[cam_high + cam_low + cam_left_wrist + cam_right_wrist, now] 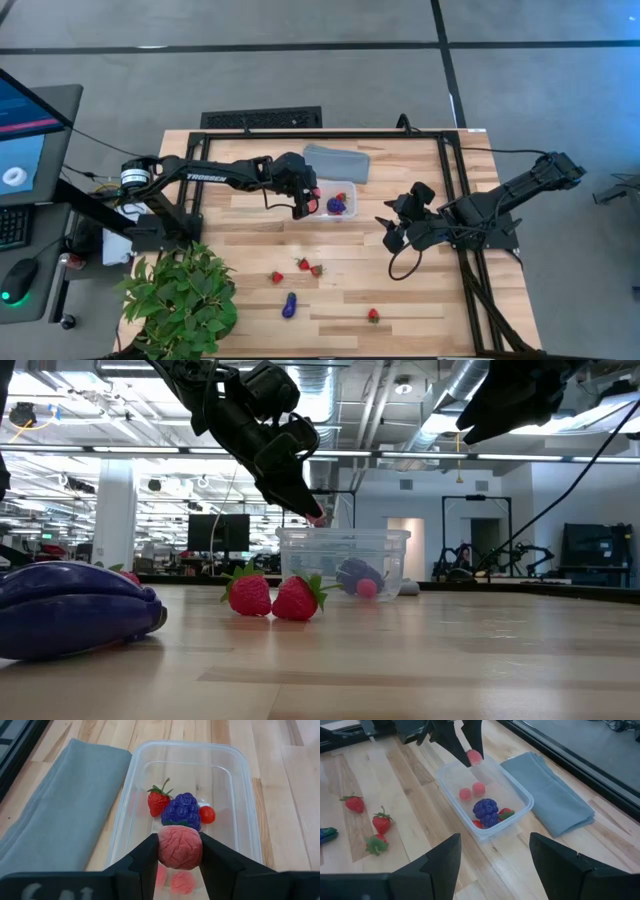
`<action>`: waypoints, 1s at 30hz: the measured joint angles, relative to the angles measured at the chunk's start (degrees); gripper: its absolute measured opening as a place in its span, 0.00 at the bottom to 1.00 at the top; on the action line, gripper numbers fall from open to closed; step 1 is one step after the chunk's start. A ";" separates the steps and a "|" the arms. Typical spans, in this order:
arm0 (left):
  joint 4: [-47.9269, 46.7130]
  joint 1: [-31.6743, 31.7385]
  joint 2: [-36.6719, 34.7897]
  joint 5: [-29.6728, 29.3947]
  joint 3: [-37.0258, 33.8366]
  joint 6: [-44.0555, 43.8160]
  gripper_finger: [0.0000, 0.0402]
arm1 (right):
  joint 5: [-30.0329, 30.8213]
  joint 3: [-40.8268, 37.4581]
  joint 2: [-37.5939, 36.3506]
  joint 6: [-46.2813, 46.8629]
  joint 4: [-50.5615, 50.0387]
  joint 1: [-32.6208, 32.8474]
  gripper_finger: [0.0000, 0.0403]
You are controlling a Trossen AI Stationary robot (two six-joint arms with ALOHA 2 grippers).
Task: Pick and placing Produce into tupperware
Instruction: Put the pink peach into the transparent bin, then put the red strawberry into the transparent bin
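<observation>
**Left end effector holds pink fruit over the tub**

The left end effector (180, 857) is clamped on a pink fruit (180, 847) just above the tub (333, 204), left of centre on the bench (420, 320). The right end effector (495, 865), fingers apart, hovers to the tub's right.
</observation>
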 joint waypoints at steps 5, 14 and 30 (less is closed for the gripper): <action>0.00 0.00 0.00 0.00 0.00 -0.01 0.37 | 0.00 0.00 0.00 0.02 0.00 0.00 0.65; 0.00 -0.02 -0.02 0.00 0.00 -0.02 0.43 | -0.02 0.00 0.00 0.06 0.09 0.00 0.65; -24.00 -0.04 -3.85 10.57 7.41 5.50 0.42 | -18.58 -1.57 -0.02 6.77 -1.28 7.73 0.65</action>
